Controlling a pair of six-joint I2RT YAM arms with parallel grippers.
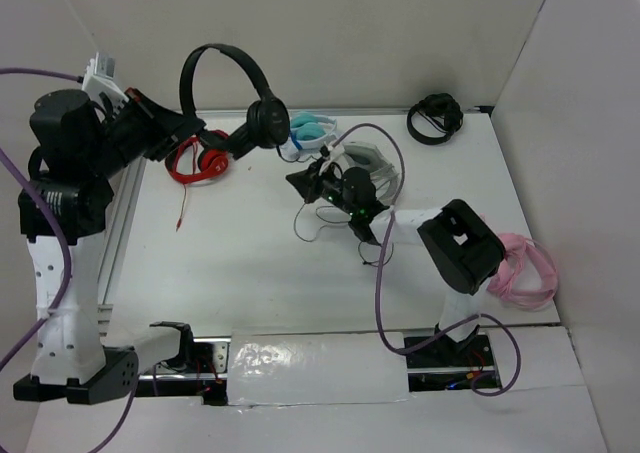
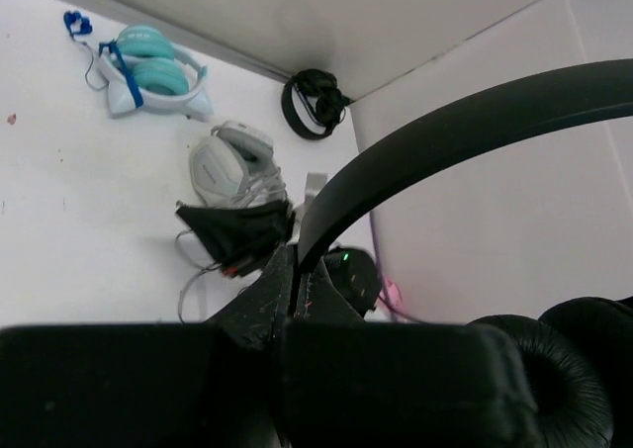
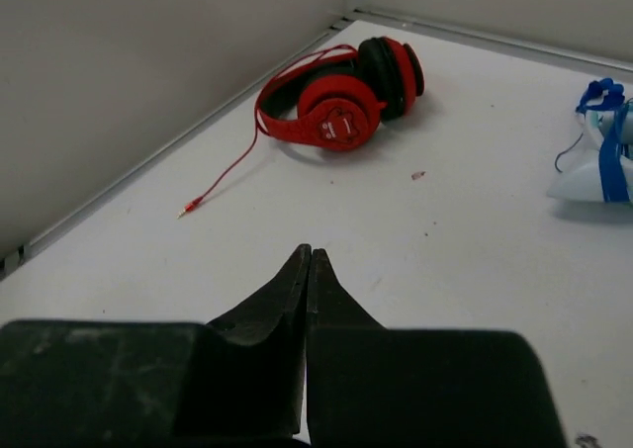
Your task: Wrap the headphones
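Observation:
The slim black headphones are held up in the air at the back left: thin arched headband (image 1: 225, 58), round earcup (image 1: 268, 121). My left gripper (image 1: 186, 123) is shut on the headband; in the left wrist view the band (image 2: 445, 132) rises from between my closed jaws (image 2: 295, 265), and the padded earcups (image 2: 554, 369) hang at lower right. A thin cable (image 1: 305, 228) loops on the table under my right gripper (image 1: 298, 182). The right gripper (image 3: 310, 255) is shut above the table, with nothing visible between its jaws.
Red-and-black headphones (image 1: 200, 161) (image 3: 336, 97) with a red cable lie at the back left. Teal-and-white headphones (image 1: 310, 131) (image 2: 148, 67), white-grey headphones (image 1: 370, 163) (image 2: 227, 161), a bundled black headset (image 1: 435, 118) (image 2: 314, 102) and pink headphones (image 1: 525, 268) ring the table. Walls enclose the back and sides.

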